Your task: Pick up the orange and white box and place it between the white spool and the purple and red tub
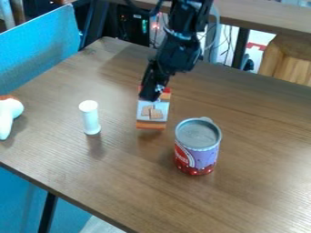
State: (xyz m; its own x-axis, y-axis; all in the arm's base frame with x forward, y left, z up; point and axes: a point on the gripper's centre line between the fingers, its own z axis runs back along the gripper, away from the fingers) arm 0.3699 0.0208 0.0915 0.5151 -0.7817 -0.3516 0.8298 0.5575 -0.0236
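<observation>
Black claw [152, 94] — at the orange-and-white box [151, 114]

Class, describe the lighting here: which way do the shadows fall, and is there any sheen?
Camera view: soft shadows fall toward the camera from the white cylinder and box; same view, a mild sheen lightens the table at right.

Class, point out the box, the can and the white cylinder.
Box [152, 112]: camera view, on its front.
Can [198, 154]: camera view, on its side.
White cylinder [90, 119]: camera view, on its side.
</observation>
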